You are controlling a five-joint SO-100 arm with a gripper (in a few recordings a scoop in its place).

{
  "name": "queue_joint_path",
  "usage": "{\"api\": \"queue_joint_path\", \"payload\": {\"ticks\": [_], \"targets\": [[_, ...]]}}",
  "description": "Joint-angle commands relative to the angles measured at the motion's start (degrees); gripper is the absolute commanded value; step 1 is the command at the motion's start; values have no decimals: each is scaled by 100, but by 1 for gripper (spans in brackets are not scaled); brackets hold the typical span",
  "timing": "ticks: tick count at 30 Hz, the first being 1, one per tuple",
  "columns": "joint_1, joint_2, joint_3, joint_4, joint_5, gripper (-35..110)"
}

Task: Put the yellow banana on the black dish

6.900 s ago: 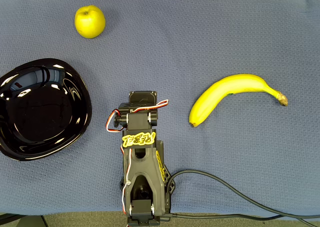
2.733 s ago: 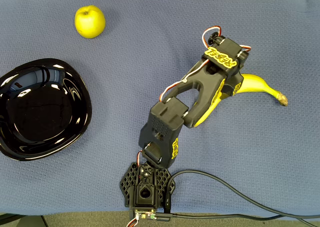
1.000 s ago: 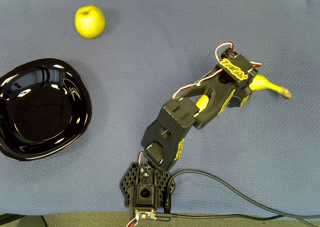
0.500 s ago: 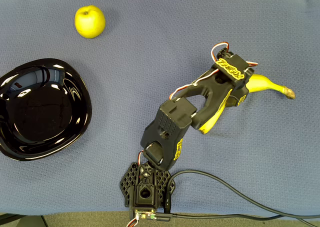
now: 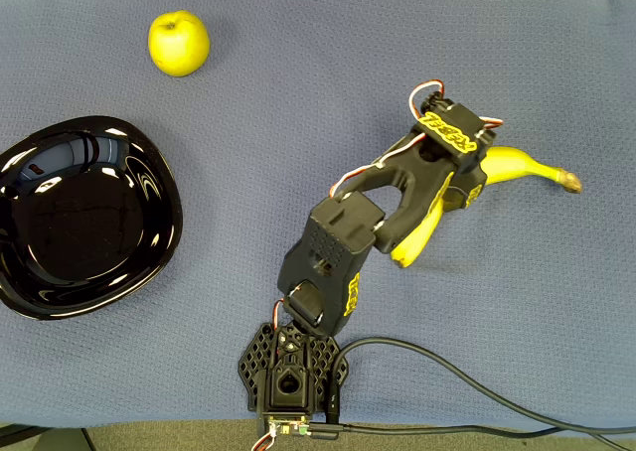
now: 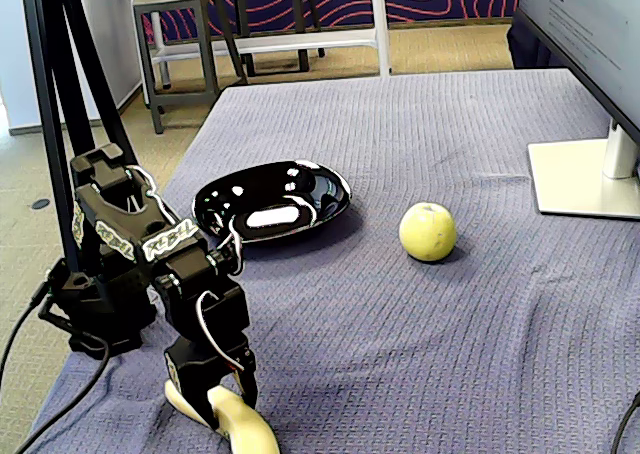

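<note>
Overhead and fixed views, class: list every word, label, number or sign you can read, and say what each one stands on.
"REBEL": yellow raised letters on the black arm's upper link, legible in the overhead view.
Lettering of the same style on the arm in the fixed view: too blurred to read with certainty.
Printed lines on the monitor at the right edge: too small to read.
The yellow banana, the apple and the black dish show no readable text.

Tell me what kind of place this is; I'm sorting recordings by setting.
Probably an office or lab workbench, not a kitchen: a blue-grey cloth covers the table, a monitor stand sits at its edge, and stools stand on the carpeted floor behind.
</note>
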Motion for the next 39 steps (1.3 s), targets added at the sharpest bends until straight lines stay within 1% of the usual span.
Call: {"api": "queue_joint_path", "payload": {"ticks": [1, 8, 15, 21, 28, 34, 39], "targets": [[-185, 694, -334, 404, -202, 0], [-378, 1028, -554, 712, 26, 0], [-562, 1494, -905, 1318, 185, 0], [-976, 2276, -510, 1521, 615, 0], [-1969, 3243, 308, 1617, 1608, 0], [-3226, 3937, 686, 1837, 2593, 0], [-4254, 4271, 861, 1749, 3437, 0]]}}
